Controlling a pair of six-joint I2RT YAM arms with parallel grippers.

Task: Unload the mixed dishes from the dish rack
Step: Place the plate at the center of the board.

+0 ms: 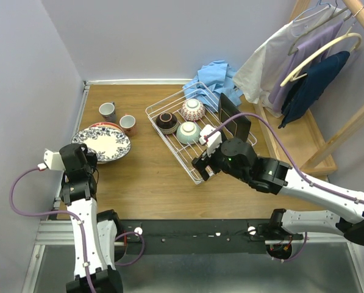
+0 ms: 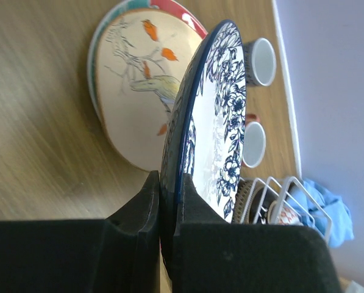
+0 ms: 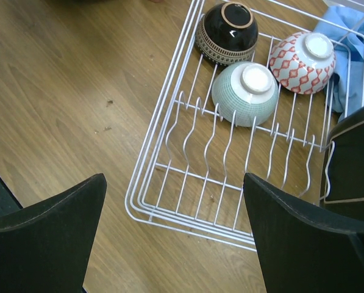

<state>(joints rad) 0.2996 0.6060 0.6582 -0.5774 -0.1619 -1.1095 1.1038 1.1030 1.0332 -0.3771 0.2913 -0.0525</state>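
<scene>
Wood-grain worktop (image 1: pixel 151 177) with lilac walls behind it, and hanging clothes (image 1: pixel 316 73) are crowding the far right beside a crumpled blue cloth (image 1: pixel 215 79).

The dish rack (image 3: pixel 188 177), thin white wire with low sides and wavy upright prongs, is sitting mid-worktop. Its long axis is running diagonally from far left to near right. Three round glazed bowls are lying upside down in its far end with their foot rings up: a dark brown bowl (image 3: pixel 227 32), a ribbed pale green bowl (image 3: pixel 246 93) and a pink lattice bowl (image 3: pixel 303 61). A black square plate (image 1: pixel 235 119) is standing on edge along the rack's right side.

Over on the left, the left arm is rising from its base and bending at the wrist toward the plate stack. The left hand (image 2: pixel 167 189) is pinching the near rim of the blue floral plate (image 2: pixel 221 122), with its pads pressed to both faces. That plate is held in the air, face up, over a bird-painted plate (image 2: pixel 133 91). It is clearly lifted and tilted. A grey cup (image 1: pixel 107 110) and an orange-red cup (image 1: pixel 127 123) are standing upright just beyond the stack.

The right arm is reaching leftward from its base. The right hand (image 3: pixel 174 180) is hovering over the rack's near end with its fingers spread wide, gripping nothing.
</scene>
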